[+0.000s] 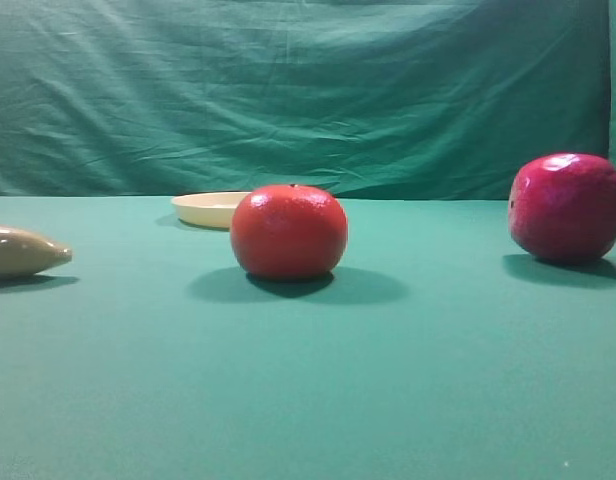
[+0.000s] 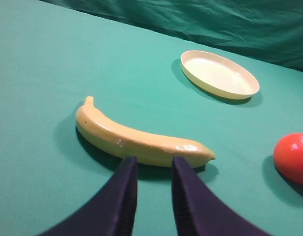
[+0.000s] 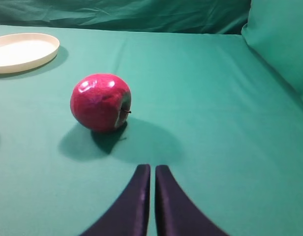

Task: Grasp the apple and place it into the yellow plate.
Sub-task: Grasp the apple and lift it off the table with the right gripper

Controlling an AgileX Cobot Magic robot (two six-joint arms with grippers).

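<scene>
both sets of fingers hold nothing: my right fingers (image 3: 152, 169) are pressed nearly together above the green counter (image 3: 215, 123), with the apple (image 3: 100, 102) resting apart from them, ahead and a little left, stem pointing sideways. my left fingers (image 2: 154, 164) stand narrowly parted just short of a banana (image 2: 136, 140). the yellow plate (image 2: 219, 74) sits well beyond, and a tomato (image 1: 289, 230) stands in front of it.

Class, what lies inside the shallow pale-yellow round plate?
Nothing: the left wrist view shows the shallow pale-yellow round plate bare inside. In the exterior view, the glossy red round fruit hides its right part.
</scene>
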